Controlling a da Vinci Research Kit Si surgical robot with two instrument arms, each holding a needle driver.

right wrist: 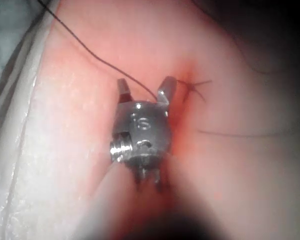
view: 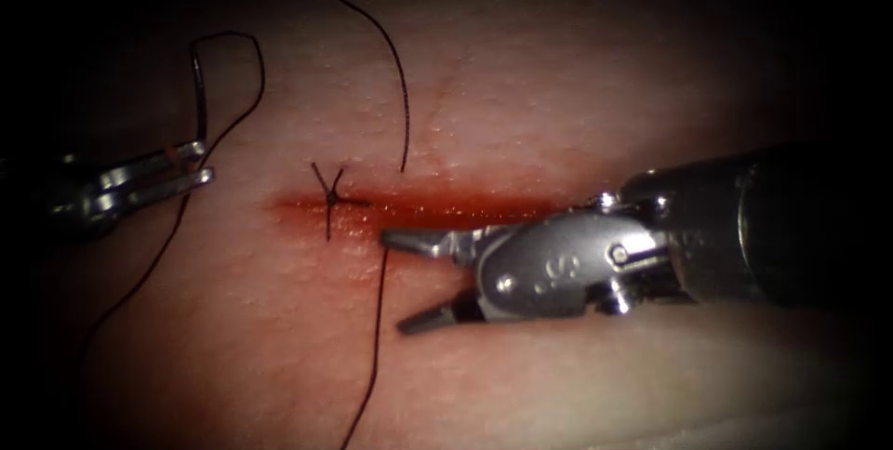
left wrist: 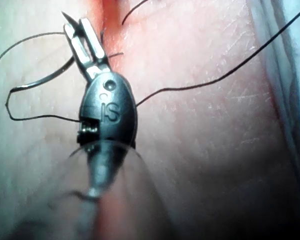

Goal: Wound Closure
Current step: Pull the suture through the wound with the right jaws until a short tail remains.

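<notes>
The tissue (view: 521,87) has a level cut (view: 446,210) wet with red fluid, and a tied knot (view: 330,197) sits at the cut's left end. Left of the knot, my left tool (view: 199,161) is shut on the curved needle (view: 198,87) near its tip; the needle is clear of the tissue. The same hold shows in the left wrist view, with the needle (left wrist: 40,82) in the left tool (left wrist: 82,37). My right tool (view: 395,283) stands open just below the cut, its jaws either side of the thread (view: 379,297). The right tool (right wrist: 145,90) also straddles the thread (right wrist: 140,85) in its wrist view.
The thread runs from the needle's tail in a loop (view: 251,50) and trails toward the lower left. Another strand (view: 406,97) arcs down from the top to the cut near the right tool. A pale cloth (right wrist: 10,60) borders the tissue.
</notes>
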